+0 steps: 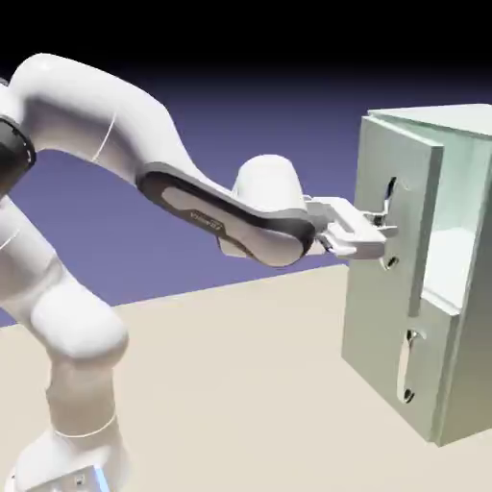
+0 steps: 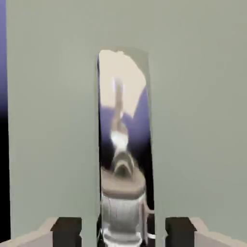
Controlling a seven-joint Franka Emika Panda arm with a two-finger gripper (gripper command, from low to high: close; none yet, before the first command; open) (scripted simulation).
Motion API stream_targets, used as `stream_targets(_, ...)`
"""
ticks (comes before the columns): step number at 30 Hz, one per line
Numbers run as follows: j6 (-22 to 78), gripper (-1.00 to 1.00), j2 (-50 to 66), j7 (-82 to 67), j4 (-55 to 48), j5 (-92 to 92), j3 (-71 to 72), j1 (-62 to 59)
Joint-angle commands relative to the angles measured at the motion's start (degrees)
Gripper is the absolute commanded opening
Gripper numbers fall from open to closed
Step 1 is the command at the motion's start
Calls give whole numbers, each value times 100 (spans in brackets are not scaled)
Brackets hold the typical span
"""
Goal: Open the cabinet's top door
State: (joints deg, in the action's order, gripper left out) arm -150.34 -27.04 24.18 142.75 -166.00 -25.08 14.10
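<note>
The cabinet (image 1: 463, 375) is a tall pale grey-green box at the exterior view's right. Its top door (image 1: 373, 173) stands slightly ajar, with a pale strip of the inside showing behind its edge. My gripper (image 1: 387, 240) is at the lower part of the top door's long silver handle (image 1: 391, 195), open around it. In the hand view the mirror-like handle (image 2: 123, 125) runs upright between my two dark fingertips (image 2: 67, 230), with my gripper (image 2: 123, 232) centred on it and the door panel (image 2: 48, 120) filling the background.
Below the top door is a shorter lower door (image 1: 380, 336), closed, with a small silver handle (image 1: 407, 370). The beige table (image 1: 240, 384) stretches between my base and the cabinet. My forearm slopes down from the exterior view's left.
</note>
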Motion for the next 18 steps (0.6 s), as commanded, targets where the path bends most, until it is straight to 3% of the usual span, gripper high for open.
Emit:
stream_targets(1,-18,-100,36,117,4,-330,204,-209)
stream_targets(18,967,-100,-1109,-2150,1333,3500,2414,-1565)
